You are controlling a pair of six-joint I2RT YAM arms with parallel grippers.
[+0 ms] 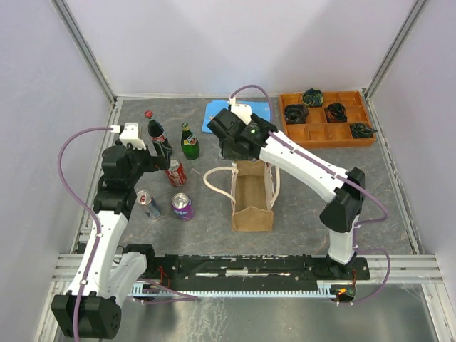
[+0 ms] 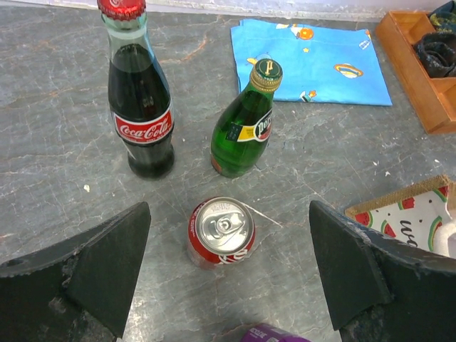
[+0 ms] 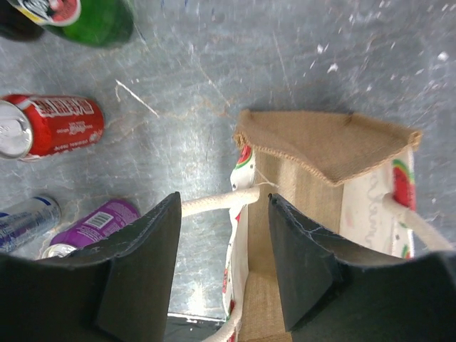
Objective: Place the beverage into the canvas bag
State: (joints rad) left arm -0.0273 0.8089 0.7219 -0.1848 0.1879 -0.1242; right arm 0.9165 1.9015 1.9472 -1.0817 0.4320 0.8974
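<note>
My left tool (image 2: 229, 204) stands wide apart and holds nothing. Its two dark wedge-shaped fingers frame a red cola can (image 2: 221, 231) that stands upright on the grey, marble-veined tabletop (image 2: 57, 107) with its silver lid and pull tab facing up. At 11 o'clock from that can is a tall glass cola bottle (image 2: 141, 107) with a red cap and dark contents. At 1 o'clock is a squat green glass bottle (image 2: 246, 125) with a gold cap, and past it lies a flat blue printed cloth (image 2: 310, 60). My right tool (image 3: 224, 198) is also apart. It hangs over the rim of the canvas bag (image 3: 328, 153), and a white rope handle (image 3: 214, 201) lies loose across the gap between its fingers, not pinched. The bag is coarse tan weave with a watermelon print, and it stands open-mouthed at the middle of the tabletop. At 9 o'clock from it are a purple can (image 3: 92, 228) and a silver-blue can (image 3: 25, 221). A compartmented orange wooden tray (image 1: 324, 134) sits at 1 o'clock.
</note>
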